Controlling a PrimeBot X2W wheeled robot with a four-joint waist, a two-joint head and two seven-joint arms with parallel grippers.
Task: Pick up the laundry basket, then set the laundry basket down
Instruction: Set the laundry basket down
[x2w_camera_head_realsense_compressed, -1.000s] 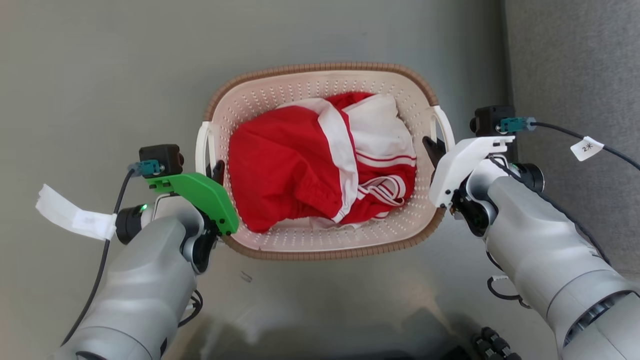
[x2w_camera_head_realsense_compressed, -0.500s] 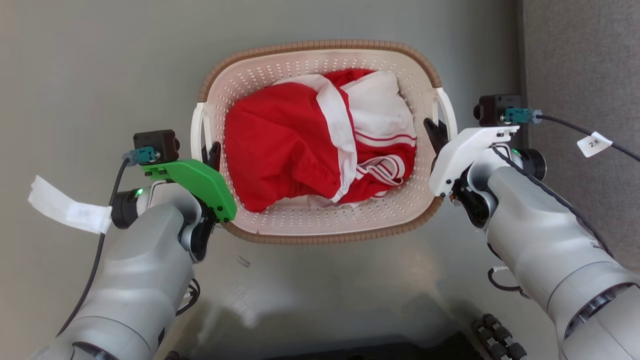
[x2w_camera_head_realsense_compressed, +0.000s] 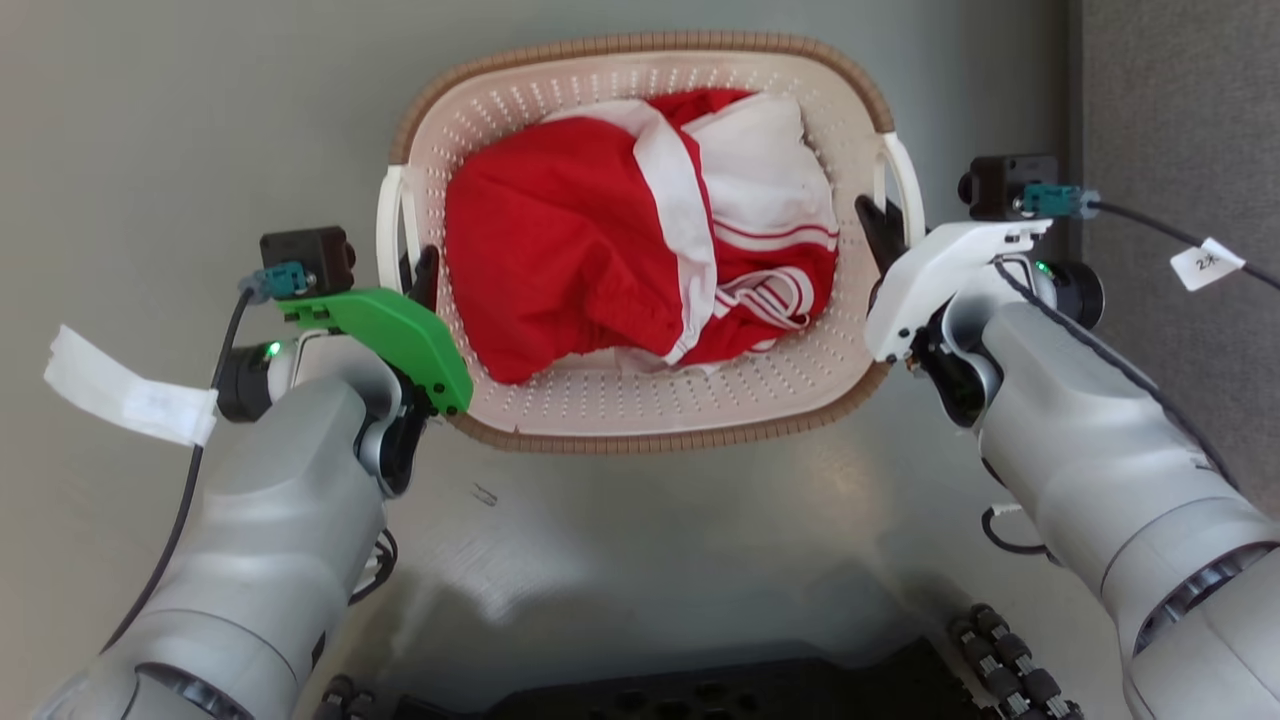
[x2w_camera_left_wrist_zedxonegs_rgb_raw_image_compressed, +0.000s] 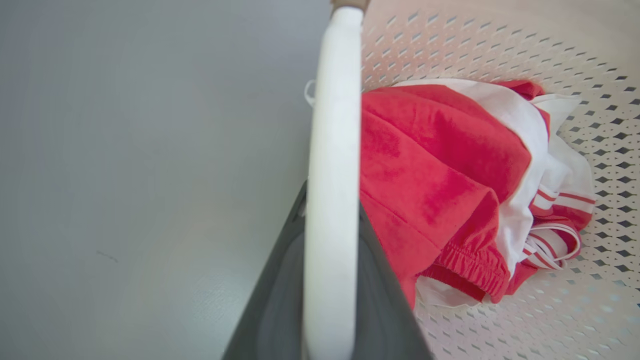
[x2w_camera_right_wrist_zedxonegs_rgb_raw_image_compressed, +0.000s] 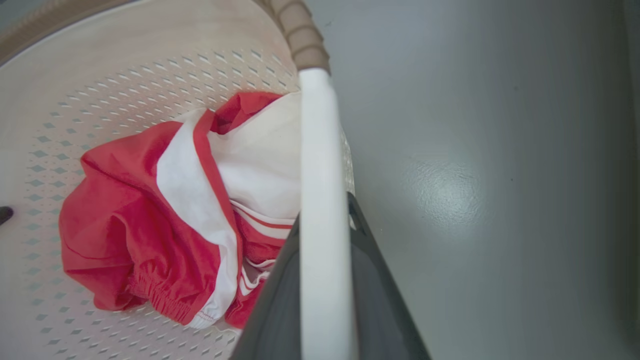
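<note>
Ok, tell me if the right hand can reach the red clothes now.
Probably not: the right hand is clamped on the handle of the laundry basket; the red clothes lie uncovered, but it is busy.

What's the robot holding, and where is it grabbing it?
The cream-white perforated plastic basket with a brown rim. The left hand grips its left white handle, the right hand its right white handle.

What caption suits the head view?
Left end effector and right end effector hold the laundry basket by its handles, red-and-white clothes inside.
</note>
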